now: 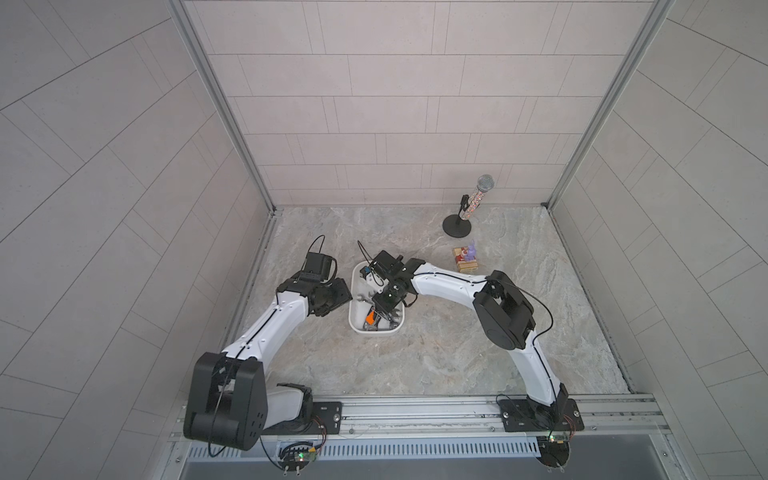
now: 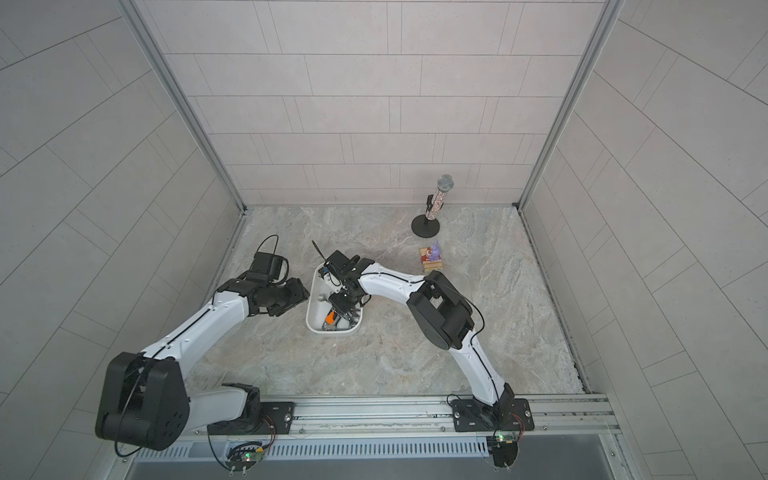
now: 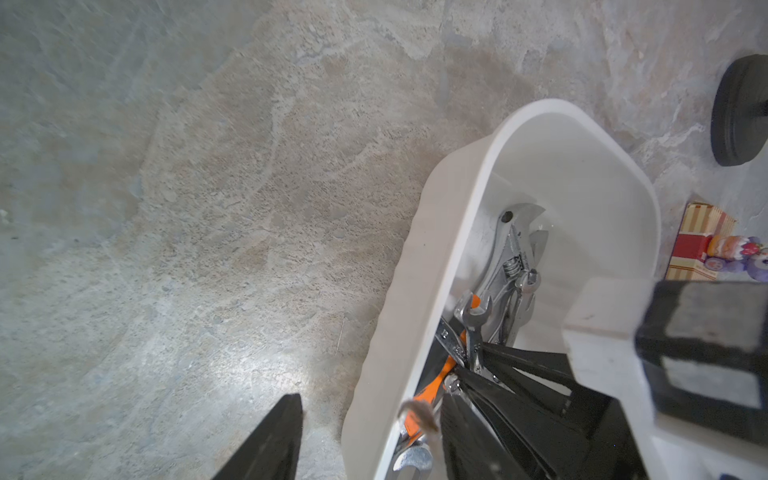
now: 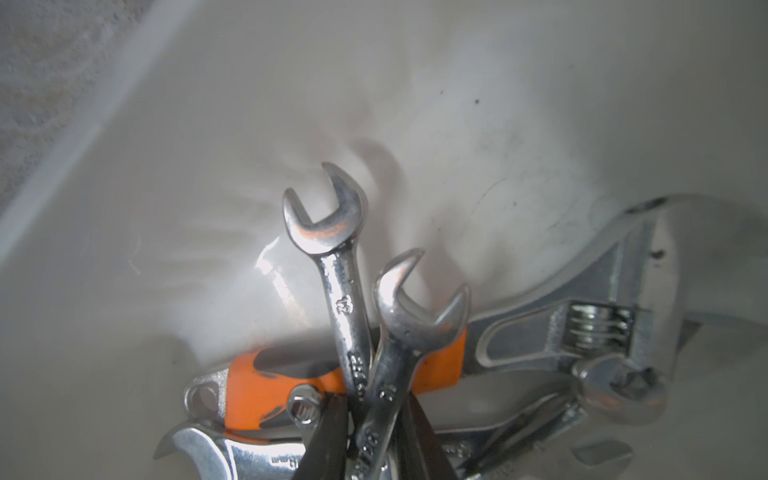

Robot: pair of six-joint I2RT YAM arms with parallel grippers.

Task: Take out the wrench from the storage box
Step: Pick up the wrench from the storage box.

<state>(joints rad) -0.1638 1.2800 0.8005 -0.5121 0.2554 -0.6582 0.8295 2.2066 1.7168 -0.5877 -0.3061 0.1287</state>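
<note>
On the marbled tabletop (image 1: 415, 365), seen in both top views, the storage box (image 1: 376, 331) (image 2: 332, 331) sat between the two arms, closer to the left one. A heap of chrome tools lay inside it.

The right gripper (image 4: 374, 409) reached down into the box. Its dark fingers (image 4: 328, 436) were set close on either side of the crossed shafts of two small open-ended wrenches. Whether they pressed the metal could not be told.

The marked wrench (image 4: 345, 291) carried a stamped figure on its shaft that looked like 12. The raised lettering below that was too blurred to read. The second wrench (image 4: 399, 332) bore a stamp that may have been 11, with more unreadable lettering lower down.

Both leaned across an adjustable wrench (image 4: 540, 332) with an orange grip, which lay on the box floor. All the wrenches were inside the box.

The left gripper (image 1: 337, 296) hung just beside the box's outer wall with its jaws spread. In the left wrist view one finger (image 3: 270, 440) stood outside the wall, apart from it, holding nothing.

Toward the far right corner stood a microphone (image 1: 478, 199) on a round black base. Near it was a small purple toy (image 1: 471, 251) on a striped box, and no writing on either could be read.
</note>
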